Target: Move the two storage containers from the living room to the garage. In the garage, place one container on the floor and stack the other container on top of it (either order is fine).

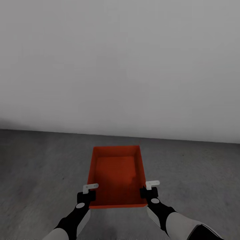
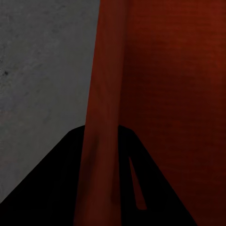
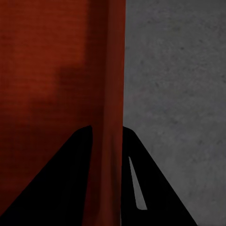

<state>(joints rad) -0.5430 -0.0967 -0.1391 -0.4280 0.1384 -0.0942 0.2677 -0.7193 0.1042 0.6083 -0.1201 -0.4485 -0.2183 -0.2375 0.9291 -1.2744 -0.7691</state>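
I can read no writing, label, brand, number or sign anywhere before me; nothing I see carries any mark.

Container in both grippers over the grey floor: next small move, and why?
Probably lower it straight down to the floor. The left gripper and right gripper each pinch a side wall of the orange-red container, which is level, with bare dark grey floor around it and the pale wall just ahead.
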